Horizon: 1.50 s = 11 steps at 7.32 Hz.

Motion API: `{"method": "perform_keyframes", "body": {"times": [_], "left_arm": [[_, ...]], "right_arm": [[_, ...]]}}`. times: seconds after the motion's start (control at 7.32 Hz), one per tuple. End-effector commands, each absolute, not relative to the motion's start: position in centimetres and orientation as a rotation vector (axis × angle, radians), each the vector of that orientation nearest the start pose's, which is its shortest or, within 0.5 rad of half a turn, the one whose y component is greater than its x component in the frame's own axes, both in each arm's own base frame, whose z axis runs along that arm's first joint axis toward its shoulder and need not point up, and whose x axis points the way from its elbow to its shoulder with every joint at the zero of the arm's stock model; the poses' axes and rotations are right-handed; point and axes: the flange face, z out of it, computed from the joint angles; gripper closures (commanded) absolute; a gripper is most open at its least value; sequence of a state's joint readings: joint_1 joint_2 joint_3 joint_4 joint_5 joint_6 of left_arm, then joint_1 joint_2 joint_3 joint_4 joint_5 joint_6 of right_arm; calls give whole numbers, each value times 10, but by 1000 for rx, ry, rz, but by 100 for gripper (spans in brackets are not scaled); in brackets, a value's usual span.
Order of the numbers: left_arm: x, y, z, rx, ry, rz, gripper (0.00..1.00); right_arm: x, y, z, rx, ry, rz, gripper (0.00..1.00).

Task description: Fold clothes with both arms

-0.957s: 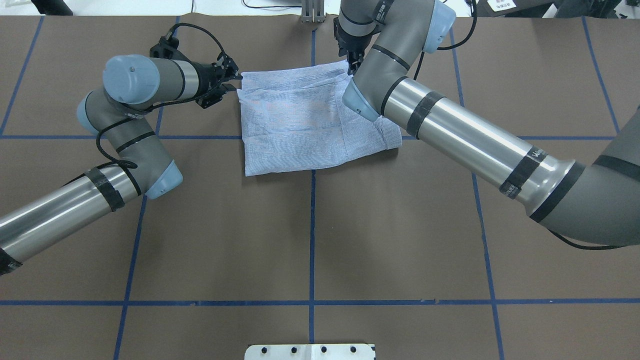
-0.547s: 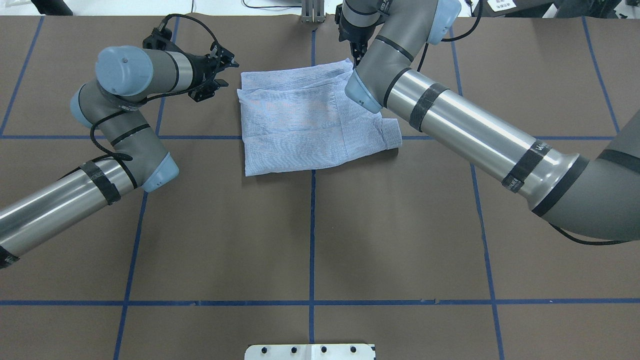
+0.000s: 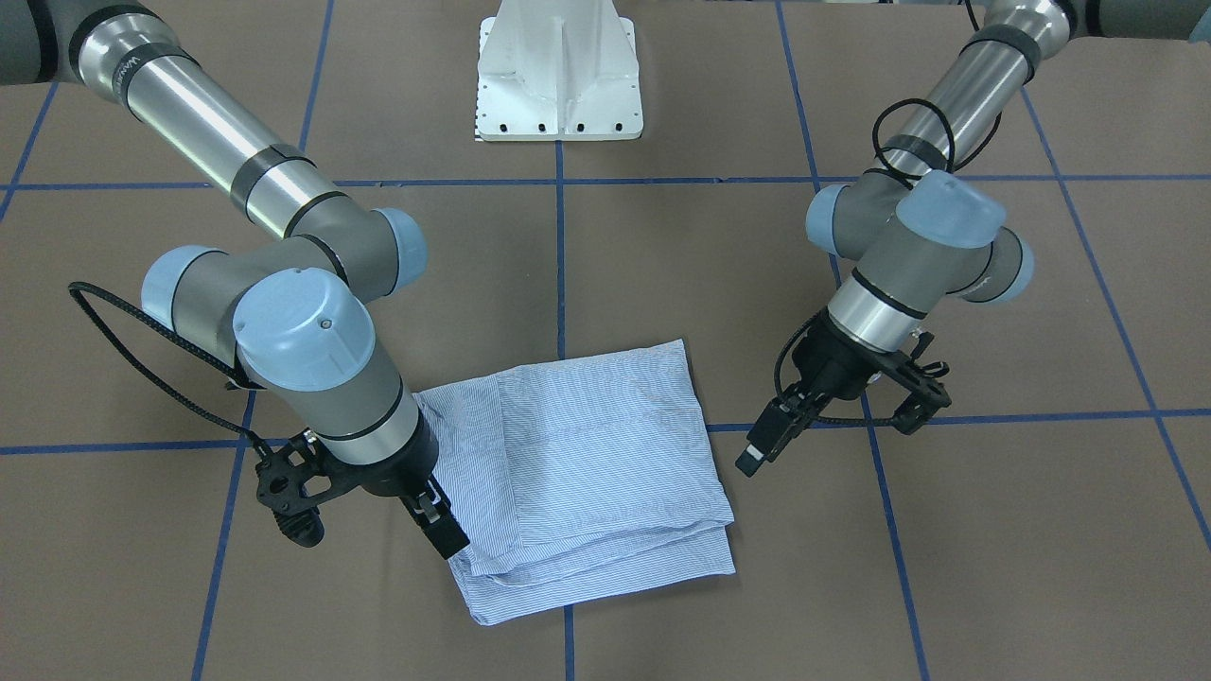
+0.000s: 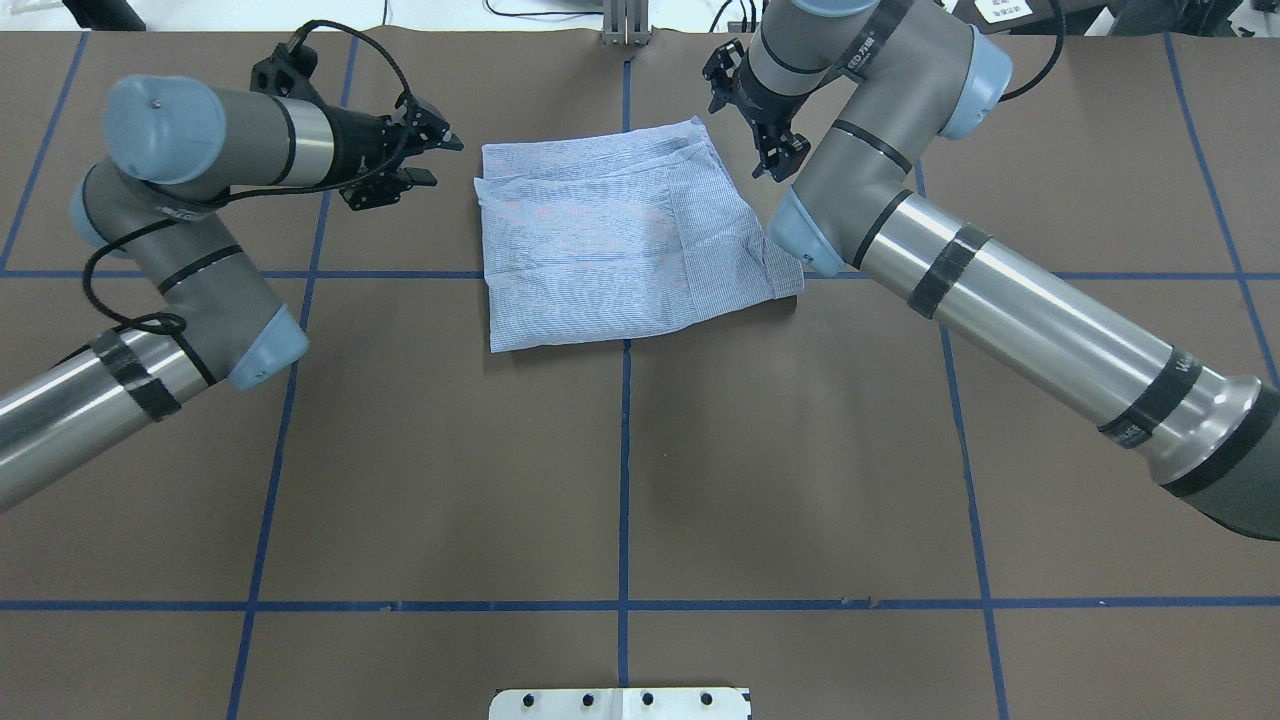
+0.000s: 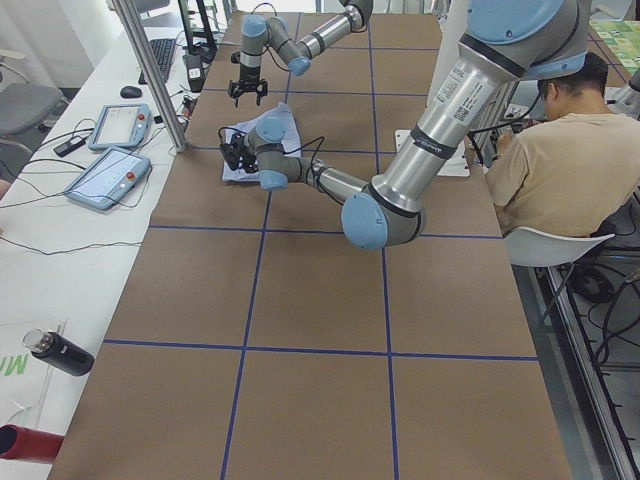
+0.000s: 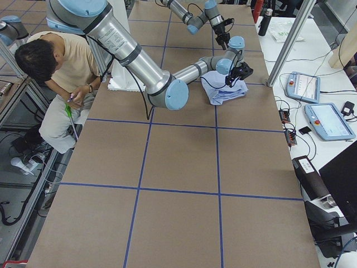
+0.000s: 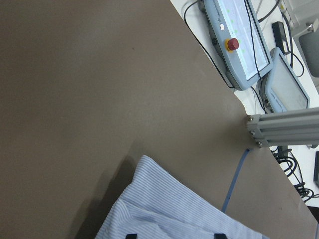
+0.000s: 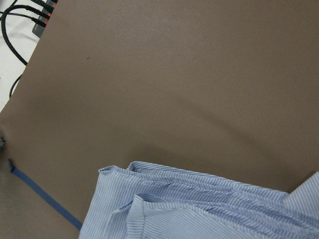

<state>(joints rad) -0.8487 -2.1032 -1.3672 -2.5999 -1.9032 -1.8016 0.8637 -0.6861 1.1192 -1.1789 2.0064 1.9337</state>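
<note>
The blue-and-white striped shirt (image 4: 620,240) lies folded into a rough rectangle on the brown table, far of centre; it also shows in the front-facing view (image 3: 587,463). My left gripper (image 4: 430,160) is open and empty, hovering just left of the shirt's far left corner; its fingertips (image 7: 130,235) stand apart over the table just beside the shirt's edge (image 7: 164,209). My right gripper (image 4: 780,152) looks open and empty, a short way right of the shirt's far right corner. Its wrist view shows the shirt's corner (image 8: 199,204) but no fingers. In the front-facing view the right gripper (image 3: 435,520) hangs beside the cloth's edge.
The white pedestal base (image 3: 558,76) stands at the robot's side of the table. An aluminium post (image 4: 625,25) rises at the far edge behind the shirt. Teach pendants (image 5: 120,125) lie on the side bench. A seated person (image 5: 560,150) is beside the table.
Both grippers have drawn back from the shirt's far corners, the left one to the left, the right one to the right and up. The shirt lies still.
</note>
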Motion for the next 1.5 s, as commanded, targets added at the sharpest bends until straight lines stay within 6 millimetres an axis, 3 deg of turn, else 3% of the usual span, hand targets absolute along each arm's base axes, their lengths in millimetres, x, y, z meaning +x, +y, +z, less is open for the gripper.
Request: {"method": "perform_keyframes", "body": {"times": [0.0, 0.41, 0.68, 0.96, 1.09, 1.23, 1.37], "left_arm": [[337, -553, 353, 258, 1362, -440, 39], [255, -512, 437, 479, 1182, -120, 39], [176, -498, 504, 553, 1051, 56, 38], [105, -484, 555, 600, 957, 170, 36], [72, -475, 585, 624, 890, 204, 28], [47, -472, 615, 627, 827, 235, 27], [16, -476, 638, 604, 750, 271, 27]], "right_arm": [[-415, -675, 308, -122, -909, 778, 0], [-273, -670, 419, -61, -913, 462, 0], [-169, -656, 525, 19, -857, 241, 0], [-95, -623, 606, 46, -777, 95, 0], [-63, -601, 644, 60, -750, 12, 0], [-32, -581, 672, 57, -738, -21, 0], [-16, -559, 697, 37, -734, -82, 0]]}}
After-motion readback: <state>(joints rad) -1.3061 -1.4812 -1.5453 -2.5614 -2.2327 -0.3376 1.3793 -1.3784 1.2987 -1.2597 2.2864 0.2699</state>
